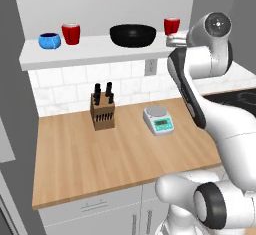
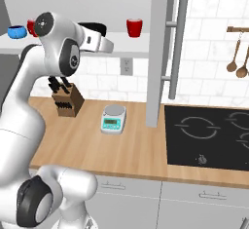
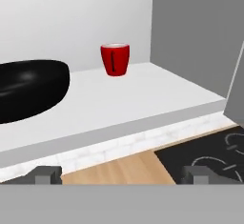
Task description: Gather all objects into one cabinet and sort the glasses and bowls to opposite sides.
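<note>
The open cabinet's pale shelf board carries the bowls and cups. From left to right stand the small blue bowl, a red cup, the wide black bowl and a second red cup. My gripper hovers just in front of the shelf's right end, below that second cup and right of the black bowl. In the hand view the cup stands ahead near the grey side panel, the black bowl lies to the left, and my gripper is open with nothing between its fingertips.
On the wooden counter stand a knife block and a white scale. A black cooktop lies to the right. A grey panel with a long handle borders the shelf's right side. Wooden spoons hang on the wall.
</note>
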